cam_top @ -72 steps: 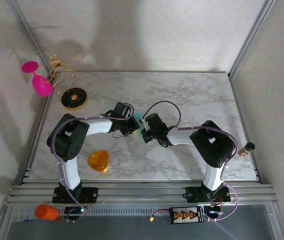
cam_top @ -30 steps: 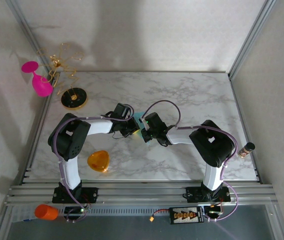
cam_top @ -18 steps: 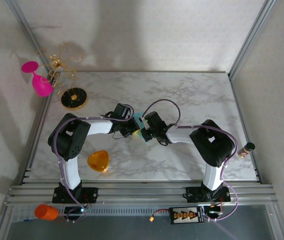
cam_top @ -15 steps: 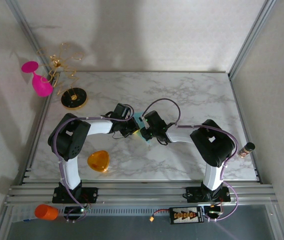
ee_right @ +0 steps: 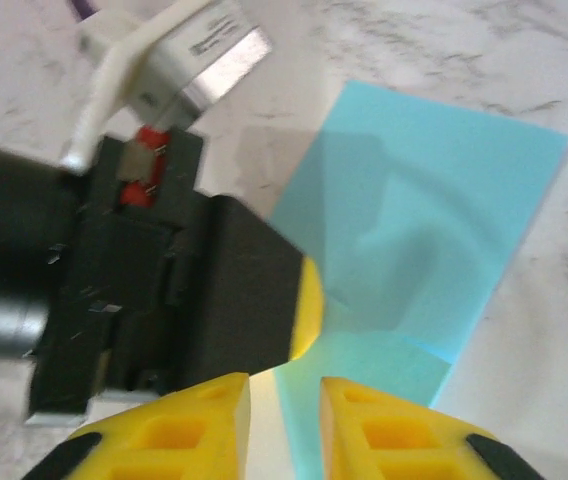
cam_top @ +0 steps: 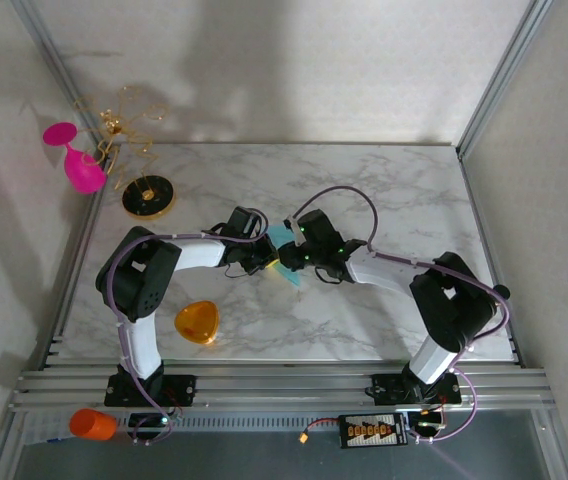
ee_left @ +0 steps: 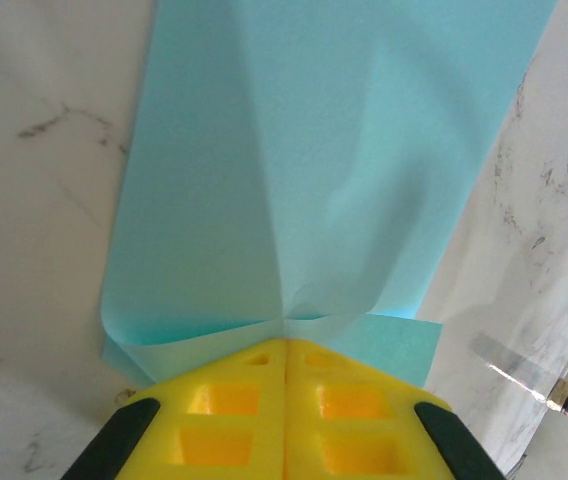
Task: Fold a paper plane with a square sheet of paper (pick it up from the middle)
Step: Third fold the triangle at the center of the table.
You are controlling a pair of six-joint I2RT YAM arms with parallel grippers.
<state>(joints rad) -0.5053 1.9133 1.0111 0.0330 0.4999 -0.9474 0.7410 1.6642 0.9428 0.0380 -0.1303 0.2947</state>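
Your left gripper pinches the blue sheet of paper tight, your right gripper is open a little, holding nothing, and the pink glass sits far away.

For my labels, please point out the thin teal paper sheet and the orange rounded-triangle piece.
Thin teal paper sheet [ee_left: 314, 170]: left wrist view, its flat middle.
Orange rounded-triangle piece [cam_top: 196, 322]: top external view, its centre.
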